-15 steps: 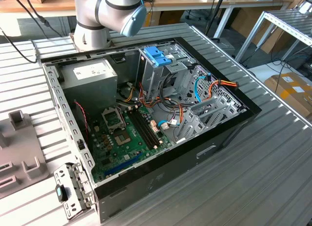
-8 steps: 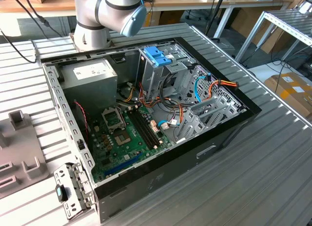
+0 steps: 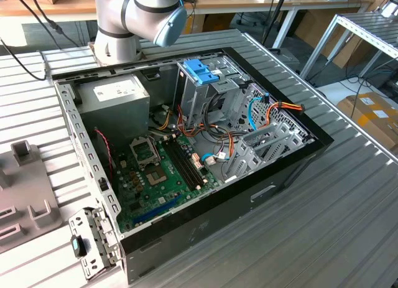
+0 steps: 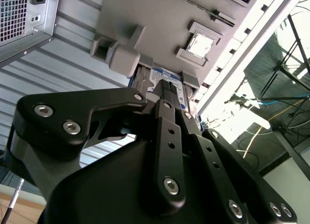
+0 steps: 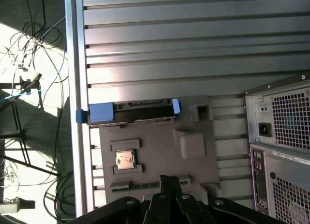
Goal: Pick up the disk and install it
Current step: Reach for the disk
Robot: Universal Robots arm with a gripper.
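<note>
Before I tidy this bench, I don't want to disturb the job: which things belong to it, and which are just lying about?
Belongs to the job:
disk, resting in the grey tray
gripper
open computer case

Just lying about:
processor chip in the same tray
cardboard box

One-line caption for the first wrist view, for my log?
The gripper over a grey fixture plate holding the disk in blue rails, on a ribbed metal table beside the computer case.
</note>
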